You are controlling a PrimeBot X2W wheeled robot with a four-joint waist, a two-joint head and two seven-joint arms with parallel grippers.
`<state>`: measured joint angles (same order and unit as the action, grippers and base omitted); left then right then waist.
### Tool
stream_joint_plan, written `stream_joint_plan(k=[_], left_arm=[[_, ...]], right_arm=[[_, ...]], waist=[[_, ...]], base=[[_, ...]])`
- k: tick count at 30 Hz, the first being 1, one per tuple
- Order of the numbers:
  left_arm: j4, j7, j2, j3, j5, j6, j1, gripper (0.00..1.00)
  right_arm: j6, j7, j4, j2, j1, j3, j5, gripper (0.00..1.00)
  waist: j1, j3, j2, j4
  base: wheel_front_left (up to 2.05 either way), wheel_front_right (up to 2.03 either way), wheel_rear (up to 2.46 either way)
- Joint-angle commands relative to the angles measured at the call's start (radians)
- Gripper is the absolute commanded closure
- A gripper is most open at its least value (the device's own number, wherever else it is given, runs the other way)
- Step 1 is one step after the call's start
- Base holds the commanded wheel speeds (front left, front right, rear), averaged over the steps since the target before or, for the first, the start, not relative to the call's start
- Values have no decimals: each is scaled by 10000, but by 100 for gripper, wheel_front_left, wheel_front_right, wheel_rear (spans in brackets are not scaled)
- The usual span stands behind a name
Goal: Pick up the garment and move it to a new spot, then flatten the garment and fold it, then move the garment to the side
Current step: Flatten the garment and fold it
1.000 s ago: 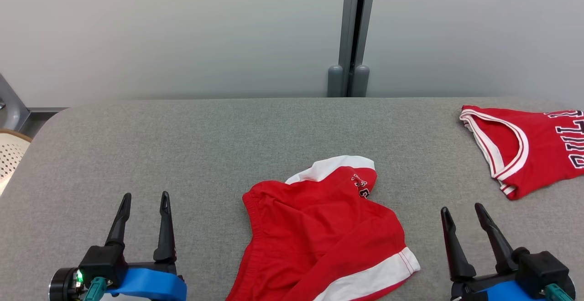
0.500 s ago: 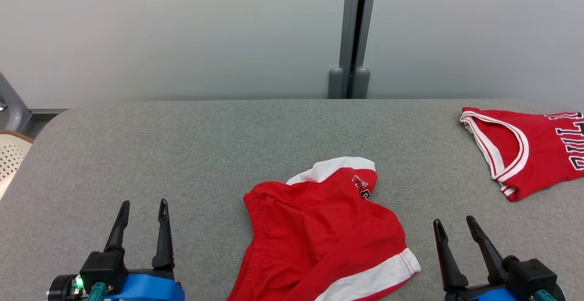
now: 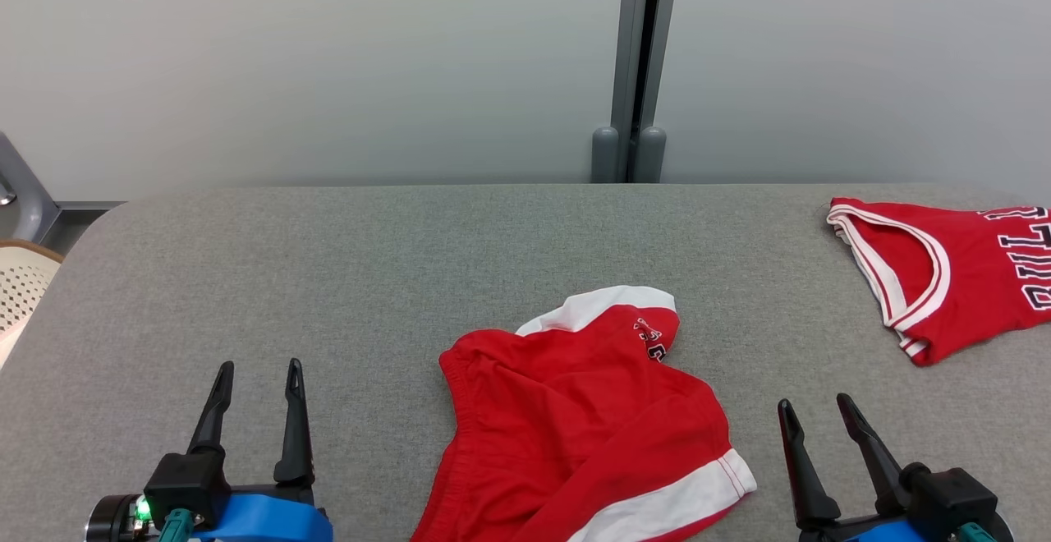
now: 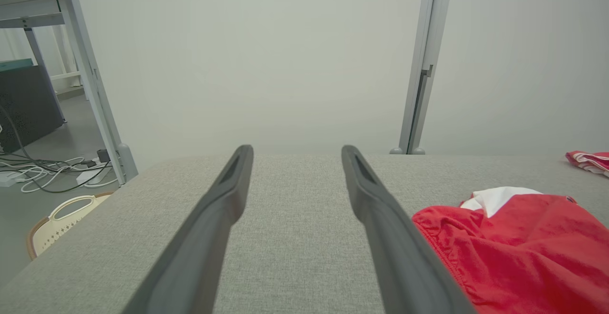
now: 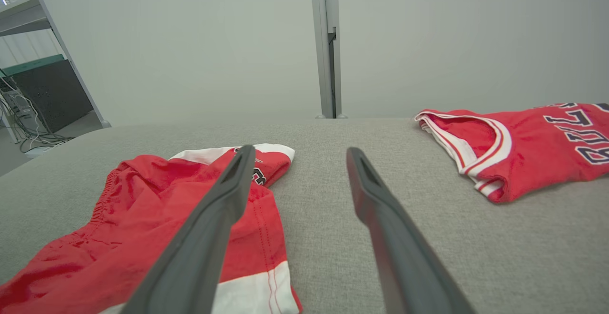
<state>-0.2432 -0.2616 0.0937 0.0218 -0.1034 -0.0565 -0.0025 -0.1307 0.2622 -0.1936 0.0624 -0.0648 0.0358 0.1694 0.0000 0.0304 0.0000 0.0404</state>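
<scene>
"Head view, lower middle: are those red shorts [image 3: 575, 427] the garment?"

"I judge so. They lie crumpled on the grey table [image 3: 328, 279], between the two claws and touching neither. One leg is turned over, showing a white band at its hem."

"And the claws?"

"The left gripper [image 3: 259, 364] sits at the lower left and the right gripper [image 3: 813, 401] at the lower right. Each has its fingers fully spread, with nothing between them."

"So how far along?"

"At the very start, I'd say. Nothing is lifted, flattened or folded, and the move aside is left too. The red jersey [image 3: 977, 296] at the upper right lies well apart and compact. It may be dealt with already, though I cannot be sure."

"Materials?"

"The shorts are thin matte cloth, softly wrinkled, with a gathered elastic waistband along the left edge and a small dark emblem near the top. The table cover is coarse woven fabric with rounded corners. The fingers are long, dark and tapering, smooth plastic by the look."
</scene>
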Motion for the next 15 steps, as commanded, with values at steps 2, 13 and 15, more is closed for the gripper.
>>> stream_joint_plan(k=[2,13,15], left_arm=[[15,-45,36,14,31,9,100,0],[-285,-45,-1,579,-64,-386,185,0],[-420,-45,21,835,-39,-481,192,0]], right_arm=[[-1,34,-30,-33,61,12,-1,0],[-1,28,-379,183,-15,0,8,0],[-1,22,-567,272,39,46,33,0]], waist=[[0,6,0,-4],[0,-1,0,108],[0,-22,0,142]], base=[[0,0,0],[0,0,0],[0,0,0]])
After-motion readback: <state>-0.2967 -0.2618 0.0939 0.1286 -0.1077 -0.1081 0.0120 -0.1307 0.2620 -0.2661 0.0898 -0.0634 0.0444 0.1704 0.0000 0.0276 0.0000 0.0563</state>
